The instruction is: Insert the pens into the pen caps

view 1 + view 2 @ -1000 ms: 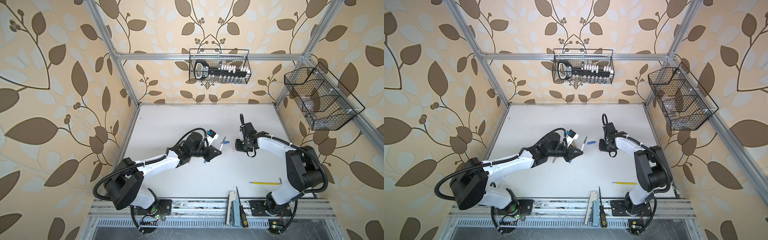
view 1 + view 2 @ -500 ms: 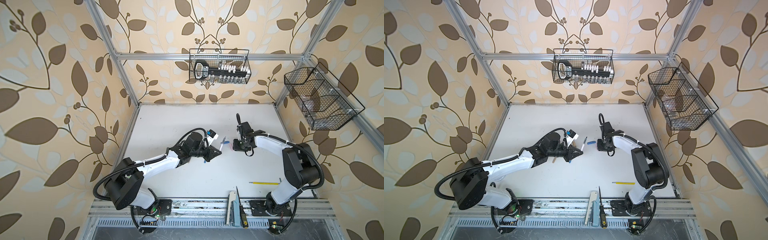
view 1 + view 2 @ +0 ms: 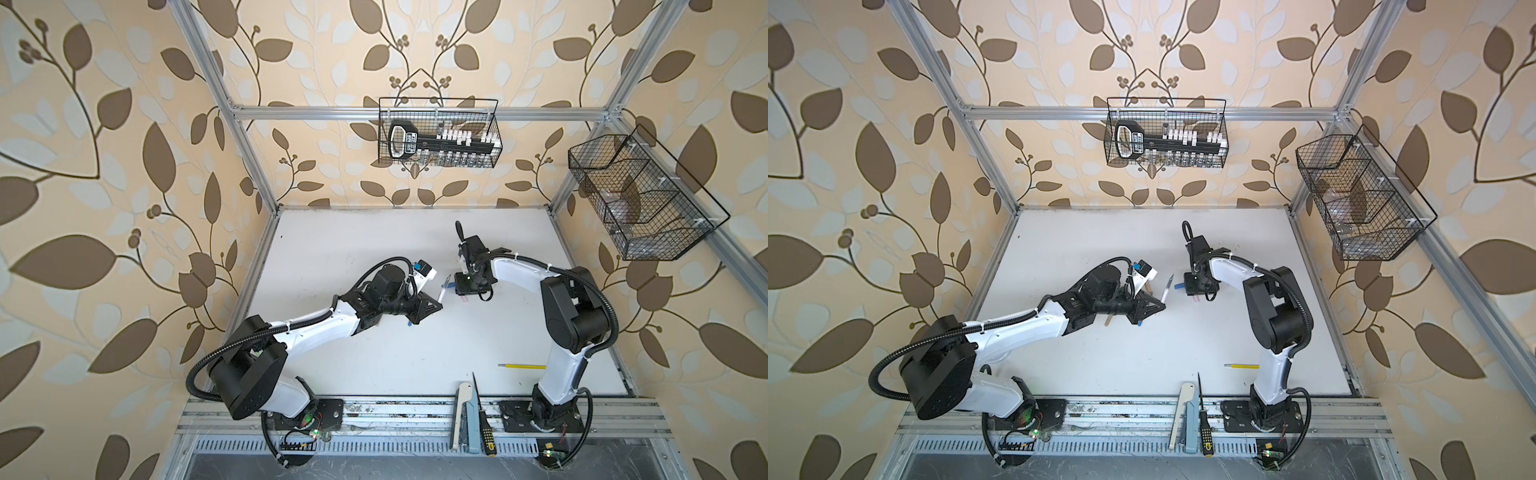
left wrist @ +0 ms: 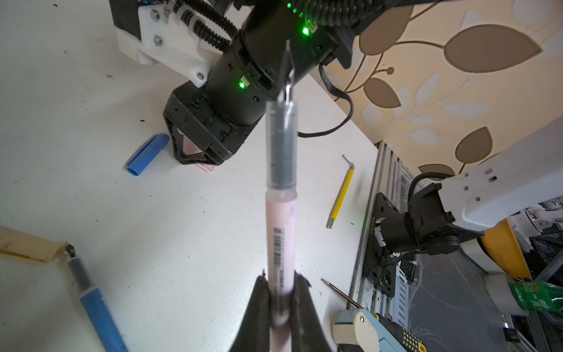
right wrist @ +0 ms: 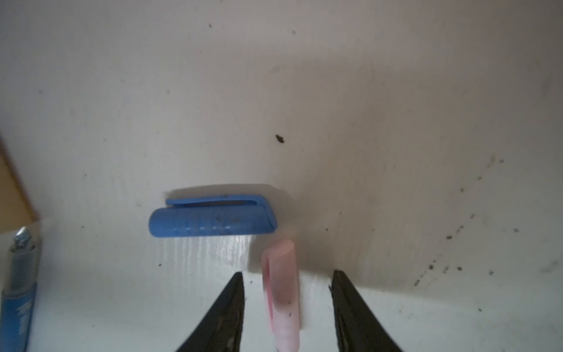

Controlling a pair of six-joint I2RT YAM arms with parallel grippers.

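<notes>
My left gripper is shut on the lower end of the pale pink pen. The pen's dark tip points toward the right arm, and it shows in both top views. My right gripper stands open low over the table, its fingers apart from the pale pink pen cap lying between them. A blue pen cap lies just beyond that one. A blue pen and a tan cap lie on the table beneath my left arm.
A yellow hex key lies on the white table near the right arm's base. A screwdriver and a white-blue tool rest on the front rail. Wire baskets hang on the walls.
The right gripper has moved left toward the held pen and its jaws have spread apart. The left arm and its pen have stayed still.
</notes>
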